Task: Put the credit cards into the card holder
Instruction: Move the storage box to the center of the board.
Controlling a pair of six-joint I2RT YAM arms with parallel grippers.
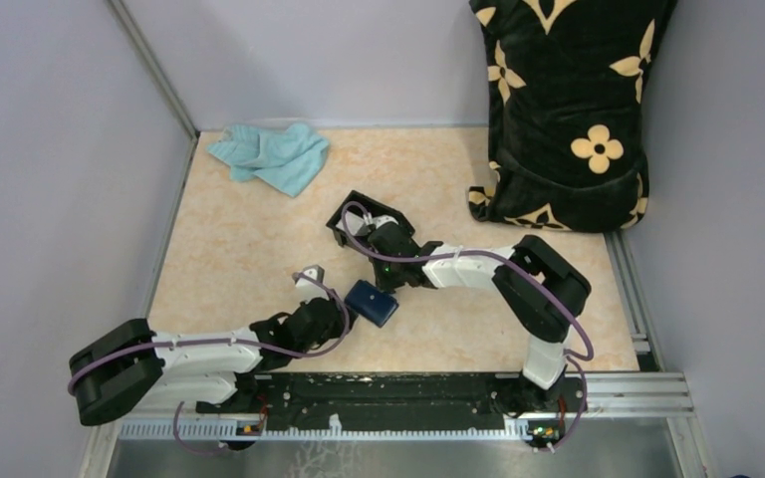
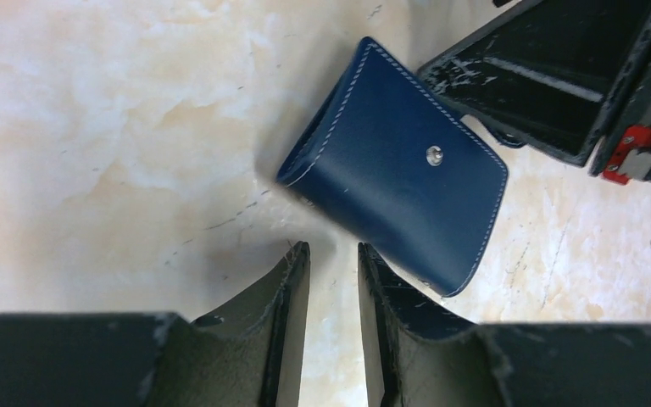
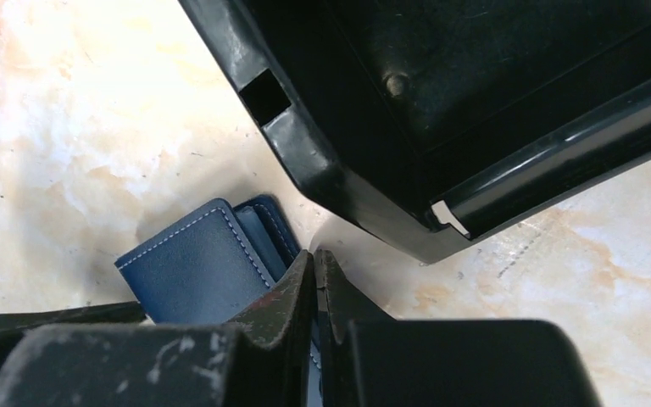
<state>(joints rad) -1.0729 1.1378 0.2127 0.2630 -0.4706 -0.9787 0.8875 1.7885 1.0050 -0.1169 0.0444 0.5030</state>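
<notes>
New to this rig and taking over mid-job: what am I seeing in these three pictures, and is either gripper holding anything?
A left arm and a right arm are bolted at the near edge of a table. The wide picture looks down from above and behind them. The other two come from a camera on each wrist, with that arm's own fingers at the bottom. On the table are a blue wallet, a black open box, a light blue cloth and, far right, a black flowered bag. The left gripper is slightly open and empty, close against the wallet's corner. The right gripper is shut, its tips at the wallet's edge beside the box; whether it pinches the wallet cannot be told.
</notes>
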